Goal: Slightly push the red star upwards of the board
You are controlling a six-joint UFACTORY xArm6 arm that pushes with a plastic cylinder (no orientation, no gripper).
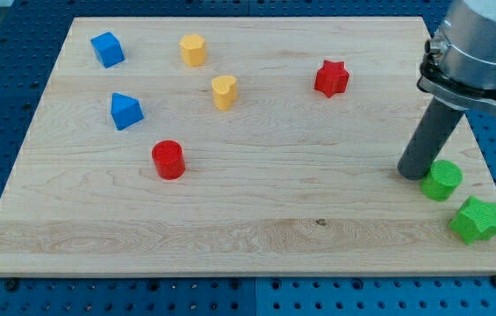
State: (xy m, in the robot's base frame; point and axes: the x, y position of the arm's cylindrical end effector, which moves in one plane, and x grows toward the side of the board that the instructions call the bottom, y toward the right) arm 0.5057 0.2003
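the desk (256, 219) is a pale wooden board filling most of the view, on a blue pegged base. the arm comes in from the view's top right, and there is no pincer to report: it ends in a dark rod, so nothing is apart, together or clamped. my tip (413, 173) rests low on the view's right, touching or just beside the green cylinder (442, 180), with the green star (475, 219) near it toward the bottom right. the red star (331, 78) sits well apart from my tip, toward the view's top, right of centre. i judge the push has not begun and the approach is the step in hand. next, my tip should travel to just below the red star, then nudge it briefly toward the view's top. other blocks lie on the left: red cylinder (168, 160), two blue blocks (107, 49) (125, 111), two yellow blocks (193, 50) (224, 91).
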